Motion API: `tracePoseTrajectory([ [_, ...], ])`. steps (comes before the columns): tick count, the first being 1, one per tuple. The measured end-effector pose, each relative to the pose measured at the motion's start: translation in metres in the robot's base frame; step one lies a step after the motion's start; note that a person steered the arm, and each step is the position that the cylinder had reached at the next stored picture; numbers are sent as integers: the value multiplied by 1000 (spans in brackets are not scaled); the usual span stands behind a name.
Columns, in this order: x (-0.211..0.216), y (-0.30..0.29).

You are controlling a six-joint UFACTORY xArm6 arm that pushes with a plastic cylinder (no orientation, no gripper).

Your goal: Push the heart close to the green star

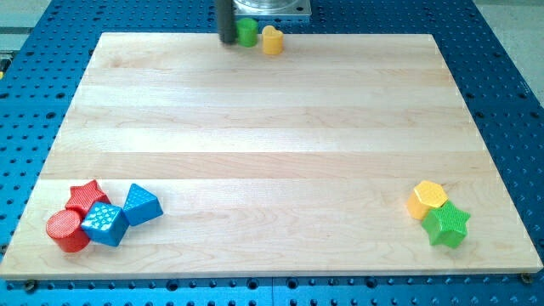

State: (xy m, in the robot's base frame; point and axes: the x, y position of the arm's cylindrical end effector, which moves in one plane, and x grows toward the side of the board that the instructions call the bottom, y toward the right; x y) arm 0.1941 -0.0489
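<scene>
Pale wood-grain tabletop [272,127] on blue perforated base [501,76]. Yellow heart [272,40]; green cylinder [247,32]; dark grey rod, my tip [229,40]. Yellow hexagon [427,199]; green star [447,225]. Red star [87,197]; red cylinder [66,231], ribbed top; blue triangular block and blue cube [105,224] [142,205], nearer one with dotted texture.
</scene>
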Motion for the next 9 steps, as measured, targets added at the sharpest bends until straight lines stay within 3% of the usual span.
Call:
tracePoseTrajectory([
  [2,-1,-1],
  [3,14,41],
  [5,117,74],
  [6,128,130],
  [7,50,186],
  [8,17,149],
  [9,72,89],
])
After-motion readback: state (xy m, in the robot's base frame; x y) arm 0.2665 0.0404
